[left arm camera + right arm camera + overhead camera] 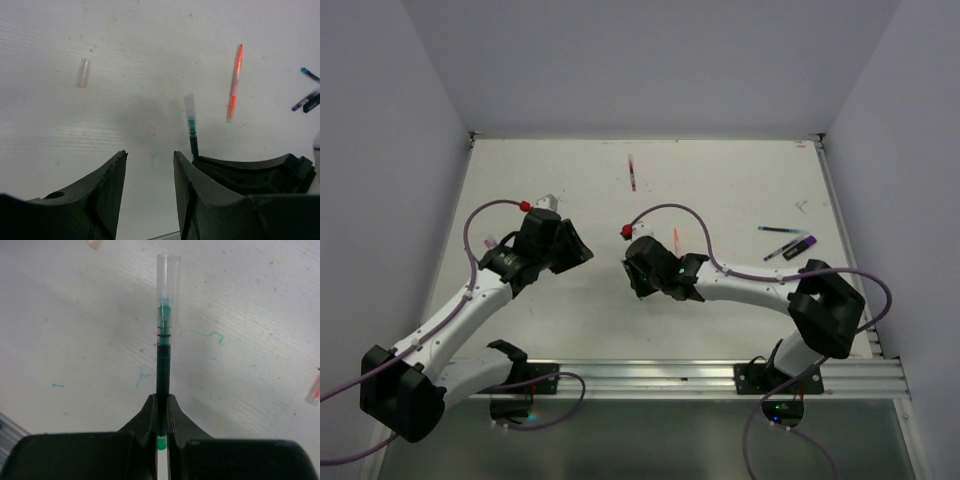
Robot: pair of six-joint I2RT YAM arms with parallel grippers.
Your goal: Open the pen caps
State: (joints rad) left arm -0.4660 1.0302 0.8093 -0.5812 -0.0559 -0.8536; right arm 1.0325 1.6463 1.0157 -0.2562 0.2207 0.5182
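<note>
Fingers (146, 416) of the right hand (160, 405) are pinching a green pen (162, 365) tight near its back end, so the pen is sticking straight out in front of them above the worktop (720, 190). The see-through pen cap (168, 277) is sitting on the tip, at the far end from the grip. The left hand (150, 160) is hovering opposite it with its jaws standing partly apart and nothing between them. From its wrist camera the capped tip is showing just past its right-side finger, not inside the gap.

Down on the worktop, a loose whitish cap (83, 73) is lying by itself, well off to one side of the held pen. An orange pen (234, 82) is lying near the held one on the other side. Over by the right edge a few more pens (790, 245) are lying in a little bunch, blue, purple and dark ones. Another reddish pen (632, 172) is lying alone toward the back.
</note>
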